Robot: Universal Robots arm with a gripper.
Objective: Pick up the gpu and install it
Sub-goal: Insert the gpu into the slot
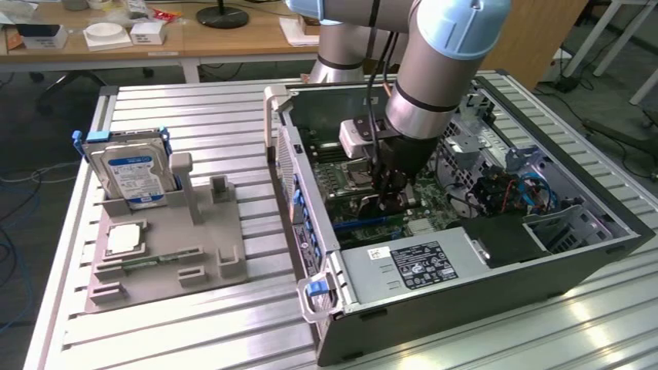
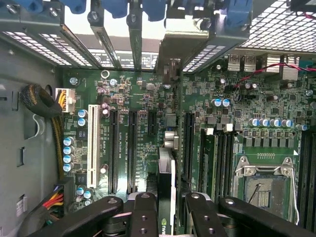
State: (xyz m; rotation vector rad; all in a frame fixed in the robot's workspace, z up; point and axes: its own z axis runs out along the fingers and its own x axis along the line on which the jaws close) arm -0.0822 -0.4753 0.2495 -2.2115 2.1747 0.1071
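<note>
Gpu (image 2: 166, 173) edge-on in tool (image 2: 168, 210), over motherboard (image 2: 133, 94)

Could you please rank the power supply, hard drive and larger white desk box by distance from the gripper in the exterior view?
1. Power supply, inside the case beside the gripper.
2. Hard drive, upright at the exterior view's left.
3. Larger white box, on the far desk.

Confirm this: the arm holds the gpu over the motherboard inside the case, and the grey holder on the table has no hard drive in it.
Wrong on the grey holder: in the exterior view the hard drive stands upright in it. The rest holds.
</note>
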